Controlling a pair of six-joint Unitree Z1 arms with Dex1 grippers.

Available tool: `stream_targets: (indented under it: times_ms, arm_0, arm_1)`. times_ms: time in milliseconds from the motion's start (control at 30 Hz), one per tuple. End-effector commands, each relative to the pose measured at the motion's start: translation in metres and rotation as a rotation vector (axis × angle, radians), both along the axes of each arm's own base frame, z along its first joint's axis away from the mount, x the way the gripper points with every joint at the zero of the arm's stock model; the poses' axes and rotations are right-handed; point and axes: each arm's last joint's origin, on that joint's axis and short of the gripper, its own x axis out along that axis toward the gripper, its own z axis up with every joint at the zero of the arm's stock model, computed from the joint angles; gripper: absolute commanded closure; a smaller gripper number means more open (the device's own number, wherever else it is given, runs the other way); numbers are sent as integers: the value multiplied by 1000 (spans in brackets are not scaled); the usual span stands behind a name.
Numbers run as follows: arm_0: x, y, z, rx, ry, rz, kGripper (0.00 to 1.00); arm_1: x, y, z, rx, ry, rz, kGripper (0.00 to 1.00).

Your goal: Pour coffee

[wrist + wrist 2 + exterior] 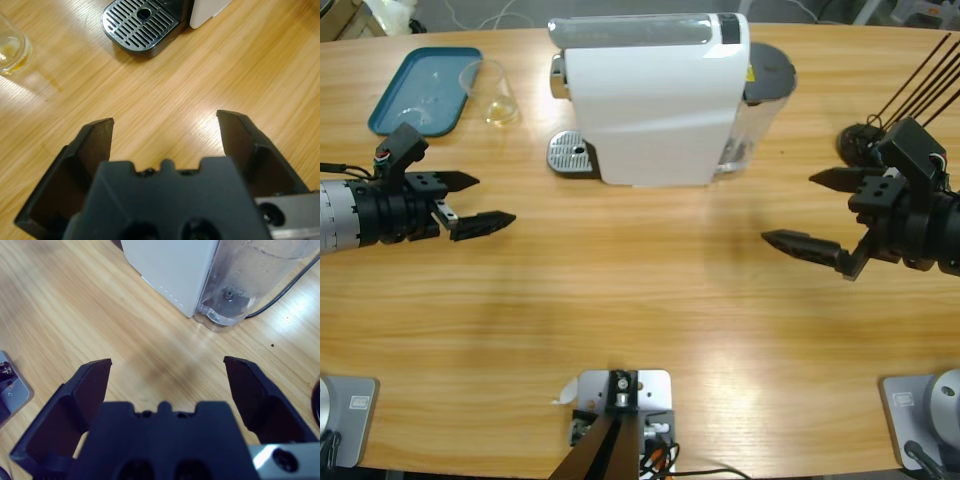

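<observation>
Pale amber coffee (500, 113) in a clear glass cup (492, 90) sits well apart from the left gripper (475, 203); right gripper (815, 212) farther. Both jaws wide open, empty.

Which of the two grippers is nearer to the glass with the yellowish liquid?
The left gripper, on the same side of the table as the glass beside the blue tray. The right gripper is beyond the white coffee machine.
</observation>
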Motion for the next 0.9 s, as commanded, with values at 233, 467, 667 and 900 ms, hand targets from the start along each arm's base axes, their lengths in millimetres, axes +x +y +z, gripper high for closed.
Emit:
stream_targets:
  times_ms: [233, 467, 667, 900]
  arm_0:
    - [-6, -6, -5, -5, 12, -42, 105]
    - [12, -12, 88, -216, 177, 95, 44]
    - [80, 0, 131, -634, 464, 78, 114]
    - [161, -6, 97, -841, 699, 200, 262]
  arm_1:
    - [-3, -5, -2, -14, -5, -9, 18]
    - [-1, -4, -2, -21, -4, -8, 18]
    - [-4, -6, 1, -10, -20, -8, 18]
    - [-7, -10, 3, 2, -43, -15, 18]
